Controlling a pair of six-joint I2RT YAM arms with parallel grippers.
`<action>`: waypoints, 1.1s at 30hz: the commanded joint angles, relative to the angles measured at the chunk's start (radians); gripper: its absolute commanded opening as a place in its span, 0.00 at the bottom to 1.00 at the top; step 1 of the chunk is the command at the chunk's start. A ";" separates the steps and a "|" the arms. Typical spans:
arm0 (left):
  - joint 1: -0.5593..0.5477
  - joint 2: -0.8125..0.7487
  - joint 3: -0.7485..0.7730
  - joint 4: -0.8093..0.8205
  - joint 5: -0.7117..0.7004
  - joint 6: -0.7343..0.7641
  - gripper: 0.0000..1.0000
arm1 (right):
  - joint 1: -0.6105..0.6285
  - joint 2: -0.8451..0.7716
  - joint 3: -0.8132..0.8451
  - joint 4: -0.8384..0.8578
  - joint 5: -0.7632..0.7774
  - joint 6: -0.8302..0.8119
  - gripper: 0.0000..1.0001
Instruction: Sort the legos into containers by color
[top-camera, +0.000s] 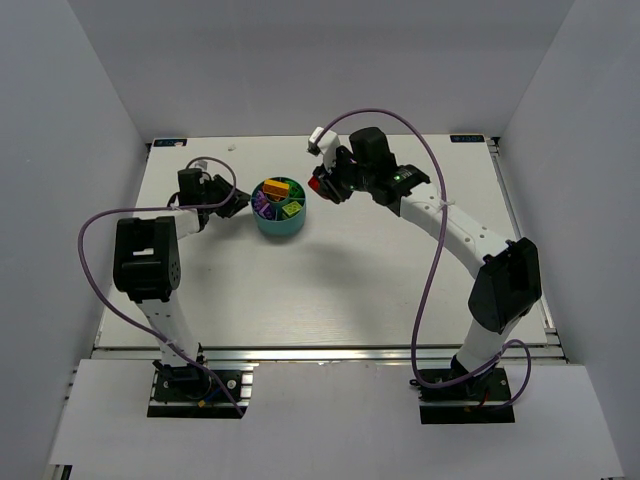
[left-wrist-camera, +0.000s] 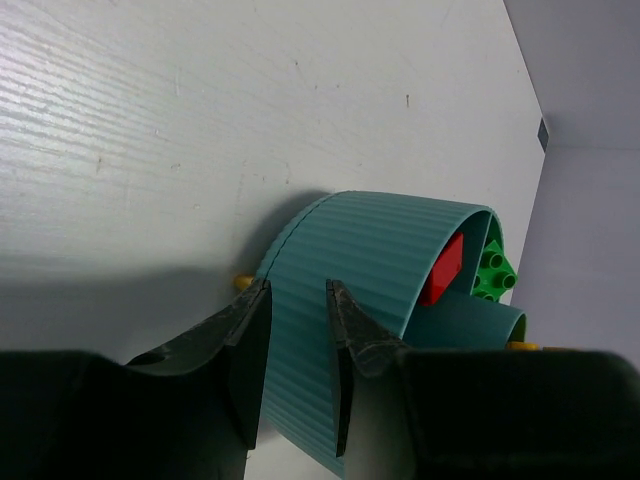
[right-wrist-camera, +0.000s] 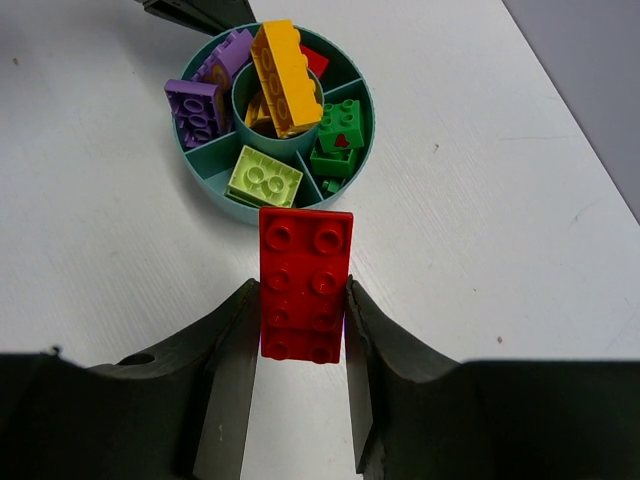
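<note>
Around the round teal plastic bowl (top-camera: 280, 229), two arms close in from opposite sides, purple cables (top-camera: 380, 110) looping off them. Its compartments hold purple bricks (right-wrist-camera: 200, 105), dark green bricks (right-wrist-camera: 340, 135), a lime green brick (right-wrist-camera: 265, 178) and a small red brick (right-wrist-camera: 314, 62). An orange-yellow brick (right-wrist-camera: 283, 78) lies tilted across the central ring.

At the bowl's left, the left tool (left-wrist-camera: 297, 295) has its jaws narrowly parted and grips nothing. The ribbed outer wall shows in the gap, and whether they touch it cannot be judged.

Everything rests on a white, faintly grained surface (top-camera: 380, 270) enclosed by pale grey walls (top-camera: 300, 60).

Just right of the bowl, the right tool (right-wrist-camera: 300, 295) is clamped on the long sides of a long red plastic brick (right-wrist-camera: 305, 250). The studs face up, and the long axis points straight at the bowl, its far end nearest the lime compartment.
</note>
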 joint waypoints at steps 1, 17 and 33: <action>-0.007 -0.054 -0.020 0.021 0.033 0.007 0.38 | -0.009 -0.041 -0.003 0.040 -0.012 0.014 0.00; -0.019 -0.171 -0.137 0.061 0.038 -0.027 0.38 | -0.014 -0.056 -0.020 0.042 -0.018 0.011 0.00; -0.082 -0.359 -0.310 0.085 -0.016 -0.076 0.38 | 0.000 0.005 0.088 0.002 -0.096 0.097 0.00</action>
